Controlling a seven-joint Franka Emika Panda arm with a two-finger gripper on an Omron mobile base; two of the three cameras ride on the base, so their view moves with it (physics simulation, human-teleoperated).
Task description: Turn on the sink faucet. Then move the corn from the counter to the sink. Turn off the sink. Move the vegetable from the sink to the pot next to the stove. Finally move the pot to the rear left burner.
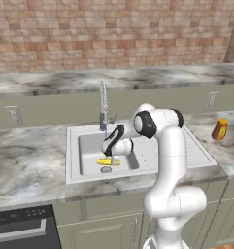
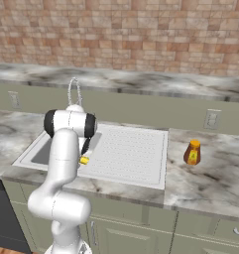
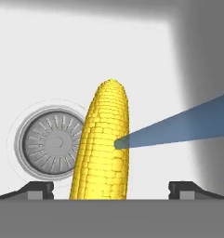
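My gripper [image 3: 111,190] stands wide, holding nothing; the corn [image 3: 103,144] lies free between its tips on the sink [image 1: 89,146] floor, long axis running left to right.

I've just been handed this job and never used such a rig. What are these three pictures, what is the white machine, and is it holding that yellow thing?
The white machine is a robot arm on a drivable base in a simulated kitchen. Two pictures come from cameras on the base, behind the arm to its left and right, both looking at the same sink. The third comes from a camera on the arm's hand, looking along the tool.

The yellow thing is a corn cob. It lies in the sink basin beside the drain, with the stream of water hitting it. The tool's jaws stand wide open on either side of the cob, so nothing is held.

On the counter to the right stands an orange bottle. The faucet rises behind the basin.
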